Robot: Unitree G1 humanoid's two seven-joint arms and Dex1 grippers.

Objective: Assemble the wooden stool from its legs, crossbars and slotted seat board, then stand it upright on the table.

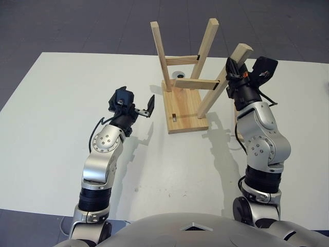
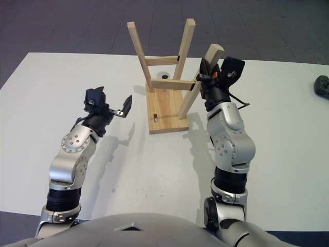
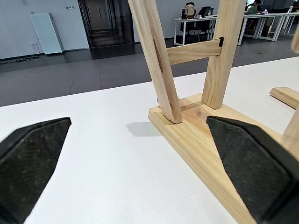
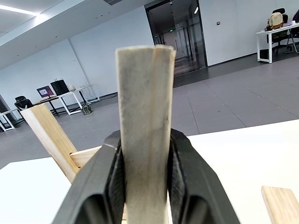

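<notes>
Right wrist view, right gripper [image 4: 145,140]: clamped on tilted stool leg [image 4: 145,84].
Left gripper [image 1: 136,105]: spread wide, nothing held, beside seat board [image 1: 186,121].
Stool [image 1: 198,84]: inverted, seat board laid near far edge of table [image 1: 61,113].

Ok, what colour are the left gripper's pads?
Black pads, clearest in the left wrist view.

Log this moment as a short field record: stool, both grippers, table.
state: stool upside down, unfinished
seat board: flat on white table
legs: pointing up
crossbars: two, one fitted between legs, one with a free end
right gripper: shut on tilted leg
left gripper: open, beside seat board, not touching
loose part: wooden piece lying on table
</notes>
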